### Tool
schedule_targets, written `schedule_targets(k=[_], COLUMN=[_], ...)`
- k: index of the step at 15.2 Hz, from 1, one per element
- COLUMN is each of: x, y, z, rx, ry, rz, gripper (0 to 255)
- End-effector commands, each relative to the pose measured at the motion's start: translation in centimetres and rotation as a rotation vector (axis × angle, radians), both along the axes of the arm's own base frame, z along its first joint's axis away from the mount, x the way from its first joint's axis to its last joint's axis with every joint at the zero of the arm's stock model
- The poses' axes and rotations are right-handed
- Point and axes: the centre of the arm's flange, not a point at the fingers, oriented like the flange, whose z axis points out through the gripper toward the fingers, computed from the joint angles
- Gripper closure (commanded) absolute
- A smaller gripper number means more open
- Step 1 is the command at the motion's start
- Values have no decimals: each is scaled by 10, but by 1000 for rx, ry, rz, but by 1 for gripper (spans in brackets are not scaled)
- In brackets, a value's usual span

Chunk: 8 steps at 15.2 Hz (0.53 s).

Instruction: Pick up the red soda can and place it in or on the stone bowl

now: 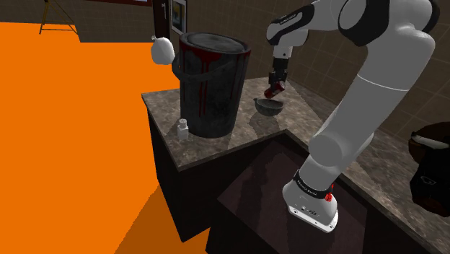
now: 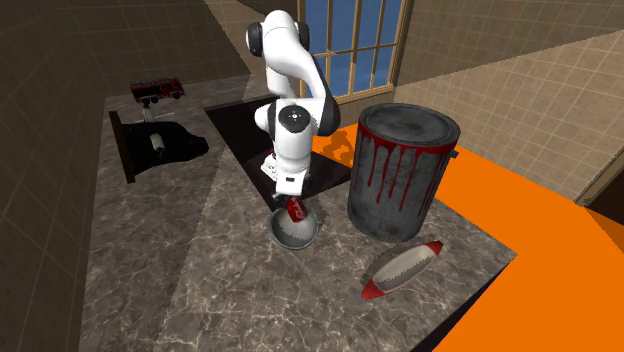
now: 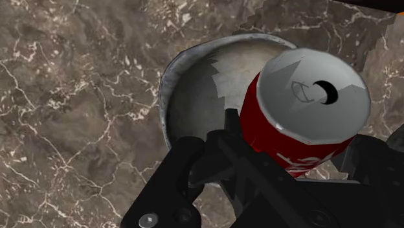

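Note:
My black gripper (image 1: 275,88) hangs just above the grey stone bowl (image 1: 268,107) on the marble counter, shut on the red soda can (image 1: 274,92). In the wrist view the can (image 3: 304,116) lies tilted between the fingers (image 3: 226,146), its silver top toward the camera, directly over the bowl's pale hollow (image 3: 194,91). In the second exterior view the can (image 2: 295,209) hovers over the bowl (image 2: 294,231), below the gripper (image 2: 291,203).
A tall dark barrel streaked with red (image 1: 210,83) stands next to the bowl. A small white bottle (image 1: 183,129) sits at the counter's corner. A red-and-grey rocket-shaped object (image 2: 401,268) lies nearby. A black appliance (image 1: 433,166) is at the shoulder view's right.

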Motion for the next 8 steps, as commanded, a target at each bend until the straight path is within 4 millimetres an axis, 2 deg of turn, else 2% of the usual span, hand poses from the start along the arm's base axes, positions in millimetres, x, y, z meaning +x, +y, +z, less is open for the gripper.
schedule_targets(k=[1, 8], x=[1, 1], y=[-1, -1], z=[-9, -46], rx=[-1, -1], ry=[-1, -1], rz=[0, 0], gripper=[255, 255])
